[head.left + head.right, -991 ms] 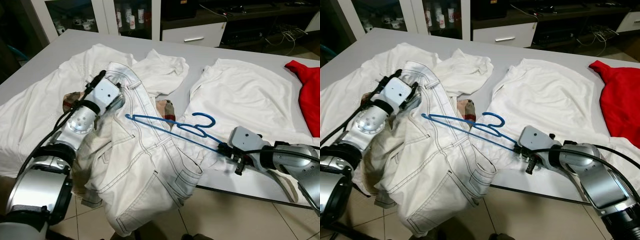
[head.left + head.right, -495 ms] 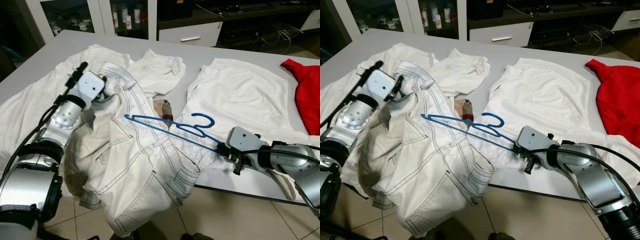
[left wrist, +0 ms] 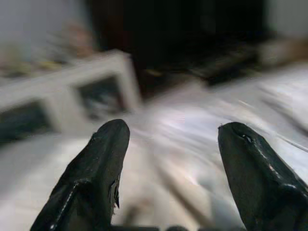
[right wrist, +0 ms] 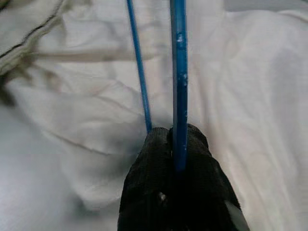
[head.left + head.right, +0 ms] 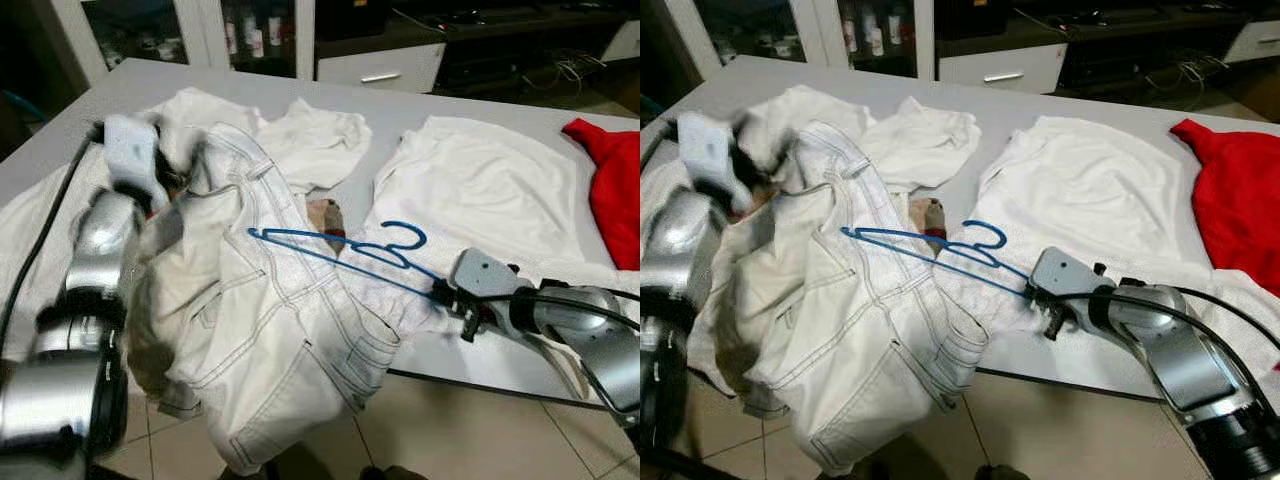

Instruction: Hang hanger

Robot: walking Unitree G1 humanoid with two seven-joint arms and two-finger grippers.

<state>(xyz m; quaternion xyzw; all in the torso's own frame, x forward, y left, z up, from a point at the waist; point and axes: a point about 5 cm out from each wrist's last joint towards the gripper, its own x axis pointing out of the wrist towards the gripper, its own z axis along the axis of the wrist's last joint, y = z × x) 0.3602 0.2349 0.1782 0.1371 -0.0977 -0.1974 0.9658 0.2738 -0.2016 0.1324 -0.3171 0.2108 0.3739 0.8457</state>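
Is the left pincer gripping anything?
No, the left pincer is open, its two black fingers spread with nothing between them.

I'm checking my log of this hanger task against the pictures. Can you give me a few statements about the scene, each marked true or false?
1. The right gripper is shut on the blue hanger. True.
2. The left gripper is shut on the white jeans. False: its fingers are apart, holding nothing.
3. A red garment lies at the table's right edge. True.
4. The hanger hangs on a rail. False: it is over the clothes on the table.
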